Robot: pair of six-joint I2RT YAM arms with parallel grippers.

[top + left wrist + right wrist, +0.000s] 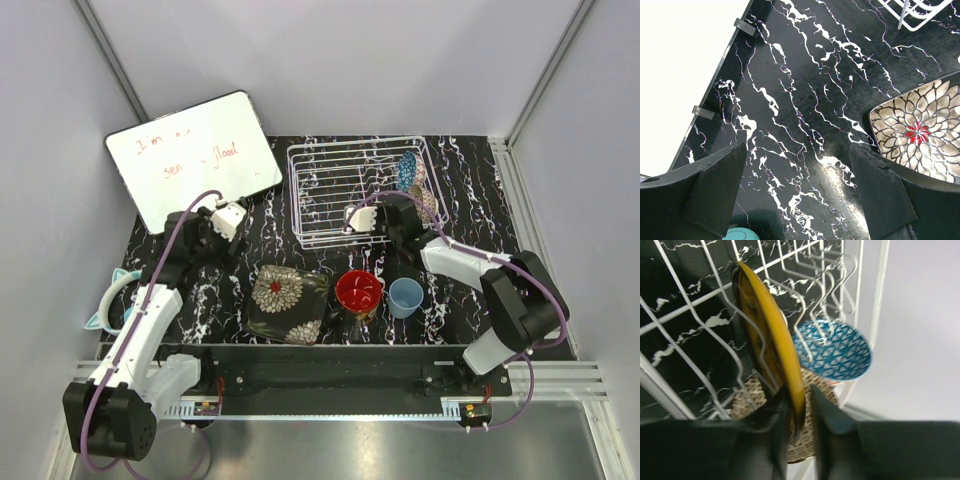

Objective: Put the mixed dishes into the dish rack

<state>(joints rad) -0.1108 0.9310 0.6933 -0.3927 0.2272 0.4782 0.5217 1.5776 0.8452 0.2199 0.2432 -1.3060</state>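
The white wire dish rack (330,195) stands at the back middle. In it stands a blue patterned bowl (407,172) (837,350) with a woven-pattern dish (817,445) beside it. My right gripper (397,215) (801,395) reaches into the rack's right end, shut on the rim of the yellow-and-dark plate (772,345), which stands on edge between the wires. On the table in front lie the floral dish (288,303) (920,132), the red bowl (358,291) and the pale blue cup (405,297). My left gripper (215,225) (797,150) hangs open and empty over bare table left of the floral dish. The mug is not plainly seen.
A white writing board (195,155) (680,65) lies at the back left, close to my left gripper. Teal cat-ear headphones (105,305) (740,234) sit at the table's left edge. Grey walls close in the back and sides.
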